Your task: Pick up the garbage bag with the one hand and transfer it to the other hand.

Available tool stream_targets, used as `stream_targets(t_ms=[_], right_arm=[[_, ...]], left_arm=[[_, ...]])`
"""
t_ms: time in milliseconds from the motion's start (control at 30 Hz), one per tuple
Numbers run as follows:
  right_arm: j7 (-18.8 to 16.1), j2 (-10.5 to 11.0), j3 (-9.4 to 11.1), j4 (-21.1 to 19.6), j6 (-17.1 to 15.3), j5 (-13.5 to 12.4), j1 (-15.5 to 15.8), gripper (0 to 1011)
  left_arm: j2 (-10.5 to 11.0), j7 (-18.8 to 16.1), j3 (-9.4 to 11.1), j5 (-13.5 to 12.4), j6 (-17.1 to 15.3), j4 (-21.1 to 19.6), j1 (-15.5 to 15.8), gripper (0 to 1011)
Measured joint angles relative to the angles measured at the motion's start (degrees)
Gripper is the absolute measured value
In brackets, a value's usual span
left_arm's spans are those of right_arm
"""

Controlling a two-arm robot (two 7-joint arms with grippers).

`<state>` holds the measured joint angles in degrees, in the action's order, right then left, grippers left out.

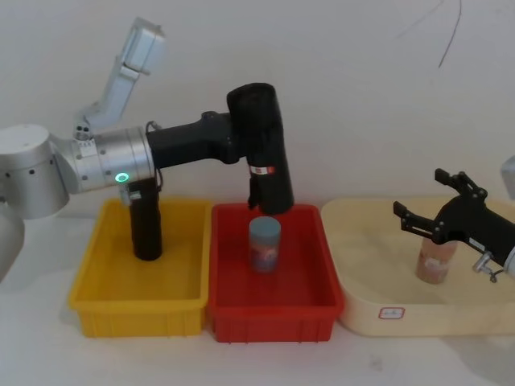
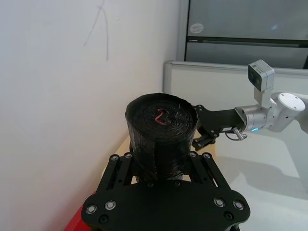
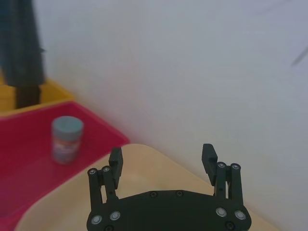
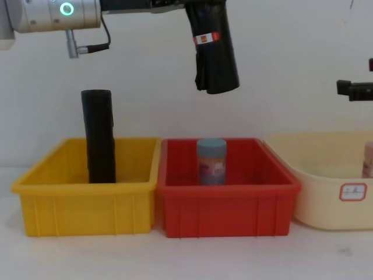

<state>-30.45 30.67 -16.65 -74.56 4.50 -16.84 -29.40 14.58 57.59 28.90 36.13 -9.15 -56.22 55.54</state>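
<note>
The garbage bag (image 1: 259, 145) is a tall black roll with a narrow red-and-white band below its middle, slightly tilted in the upper centre of the head view, above the red bin (image 1: 273, 322). The left gripper (image 2: 161, 161) reaches in level from the frame's left, jaws clamped on the roll above the band; the right gripper (image 1: 422, 197), jaws apart, hovers at the right edge over the cream tray (image 1: 362, 241)

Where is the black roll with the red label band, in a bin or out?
Out: left gripper holds the roll above the red bin.
</note>
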Motion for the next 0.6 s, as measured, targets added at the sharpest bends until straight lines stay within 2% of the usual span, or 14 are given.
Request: stream_targets(t_ms=[133, 333, 367, 600], right_arm=[[-2.44, 0.79, -0.48, -0.86, -0.44, -0.93, -0.07, 1001], [-8.49, 2.05, -1.83, -1.94, -2.87, -3.51, -0.97, 1000], [-8.49, 2.05, -1.83, -1.94, -2.87, -3.51, -0.97, 1001], [-15.28, 2.96, -3.6, -2.73, -6.76, -6.84, -2.71, 1001]], left_arm=[[-0.6, 1.03, 0.65, 0.03, 0.86, 1.27, 0.99, 446], [-1.43, 1.94, 1.63, -0.13, 2.18, 3.07, 2.4, 446], [-1.51, 1.99, 1.71, -0.15, 2.29, 3.23, 2.53, 446], [-2.0, 2.37, 2.28, -0.32, 3.1, 4.29, 3.35, 446]])
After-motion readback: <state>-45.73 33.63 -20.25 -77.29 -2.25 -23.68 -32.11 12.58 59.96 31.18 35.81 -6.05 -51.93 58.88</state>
